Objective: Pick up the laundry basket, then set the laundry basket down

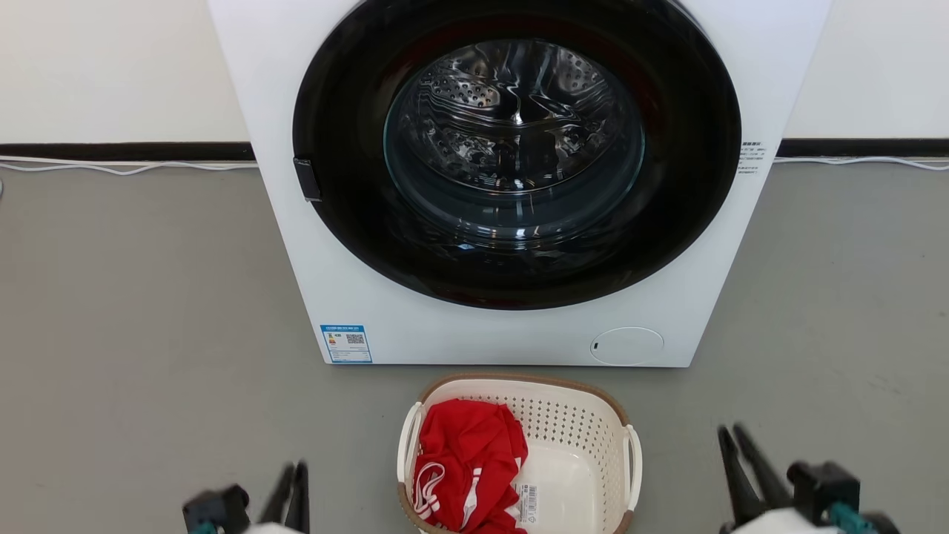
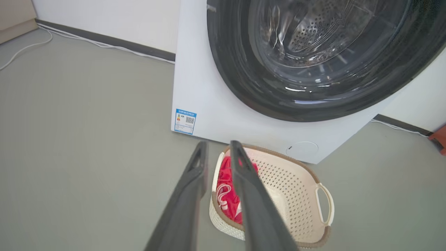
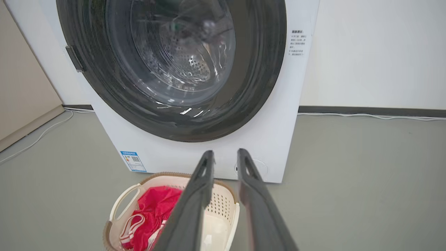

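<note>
The laundry basket (image 1: 571, 415) stands on the grey floor just in front of the washer, cream-white with perforated walls, a brown rim and a loop handle on each side. A red garment with white stripes (image 1: 471, 456) lies in its left half, and a barcode sticker (image 1: 526, 506) shows on the bare bottom. My left gripper (image 1: 293, 469) hangs left of the basket, apart from it, open by a narrow gap and empty. My right gripper (image 1: 730, 430) hangs right of the basket, also narrowly open and empty. The wrist views show the basket (image 2: 296, 181) (image 3: 223, 205) below the left gripper (image 2: 218, 143) and right gripper (image 3: 225, 151).
A white front-loading washer (image 1: 504, 334) with its round dark door (image 1: 697, 185) shut stands right behind the basket. A white cable (image 1: 126, 169) runs along the wall's black skirting. A beige panel (image 3: 21, 87) stands to the left. Grey floor spreads on both sides.
</note>
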Motion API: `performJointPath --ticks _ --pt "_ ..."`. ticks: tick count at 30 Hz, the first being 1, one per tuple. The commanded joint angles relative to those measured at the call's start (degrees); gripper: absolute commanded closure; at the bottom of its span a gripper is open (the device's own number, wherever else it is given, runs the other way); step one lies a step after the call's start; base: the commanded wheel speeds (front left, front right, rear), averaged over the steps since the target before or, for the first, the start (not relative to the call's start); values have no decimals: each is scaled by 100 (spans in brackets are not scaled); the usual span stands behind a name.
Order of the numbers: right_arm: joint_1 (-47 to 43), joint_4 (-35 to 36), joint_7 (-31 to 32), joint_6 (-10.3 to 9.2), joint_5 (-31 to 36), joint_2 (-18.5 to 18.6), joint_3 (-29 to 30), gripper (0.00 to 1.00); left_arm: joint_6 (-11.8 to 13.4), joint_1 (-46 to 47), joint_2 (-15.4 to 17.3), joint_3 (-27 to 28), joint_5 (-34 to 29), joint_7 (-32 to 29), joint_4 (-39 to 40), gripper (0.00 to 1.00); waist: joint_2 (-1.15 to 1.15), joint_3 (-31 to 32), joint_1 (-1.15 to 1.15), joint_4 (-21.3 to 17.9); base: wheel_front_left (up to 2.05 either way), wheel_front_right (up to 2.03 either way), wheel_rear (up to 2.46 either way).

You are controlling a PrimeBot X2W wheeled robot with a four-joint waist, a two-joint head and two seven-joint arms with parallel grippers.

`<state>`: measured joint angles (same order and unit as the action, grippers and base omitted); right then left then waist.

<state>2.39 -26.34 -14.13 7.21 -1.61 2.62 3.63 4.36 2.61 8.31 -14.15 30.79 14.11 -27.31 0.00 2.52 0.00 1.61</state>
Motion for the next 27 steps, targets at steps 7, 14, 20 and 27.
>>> performJointPath --ticks 7,14,20,27 --pt "-81 -126 121 1 -352 -14 49 100 -48 -107 -73 74 245 -88 -97 100 0 -3 9 -6 0 0 0" --pt "-76 -42 203 2 -797 -12 42 100 -105 -93 -96 174 540 -187 -20 100 0 -19 1 -14 0 0 0" --pt "-59 36 288 4 -1235 -10 42 100 -162 -67 -120 273 835 -284 52 100 0 -36 0 -22 0 0 0" --pt "-34 117 397 5 -1741 -8 53 100 -228 -40 -147 388 1178 -398 135 100 0 -51 0 -31 0 0 0"
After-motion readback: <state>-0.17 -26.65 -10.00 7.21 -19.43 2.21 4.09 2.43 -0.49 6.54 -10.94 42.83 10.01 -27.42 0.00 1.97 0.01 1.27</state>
